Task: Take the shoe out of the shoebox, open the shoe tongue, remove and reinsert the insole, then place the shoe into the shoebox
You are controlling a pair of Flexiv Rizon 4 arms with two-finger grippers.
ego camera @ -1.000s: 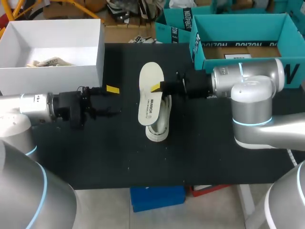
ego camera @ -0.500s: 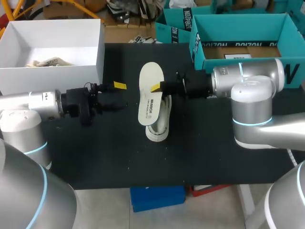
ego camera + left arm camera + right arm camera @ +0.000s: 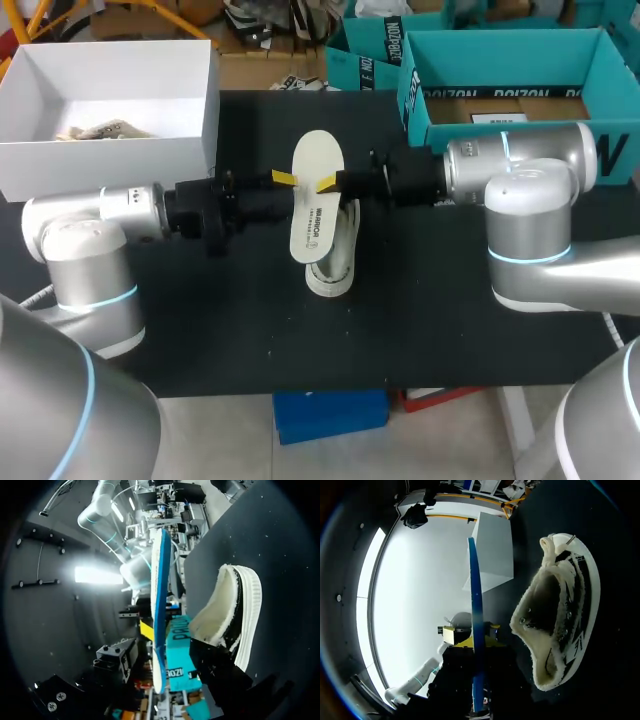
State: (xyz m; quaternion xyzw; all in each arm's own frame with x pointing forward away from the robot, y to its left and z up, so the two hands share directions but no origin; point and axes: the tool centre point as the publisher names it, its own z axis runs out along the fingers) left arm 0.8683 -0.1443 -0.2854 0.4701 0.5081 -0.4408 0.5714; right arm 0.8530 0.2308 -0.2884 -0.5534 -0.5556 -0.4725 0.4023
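Shoe point(image 3: 333, 270) sits on the dark surface point(image 3: 250, 300), partly under the insole point(image 3: 315, 195). The left claw point(image 3: 286, 197) stands wide at the insole's left edge, with fingers seemingly on either side of it and not clamping. The insole is held flat above the shoe. The right claw point(image 3: 328, 186) pinches its right edge between both yellow tips.

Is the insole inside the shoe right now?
No, the right claw holds the insole up above the shoe, fully out of its opening.
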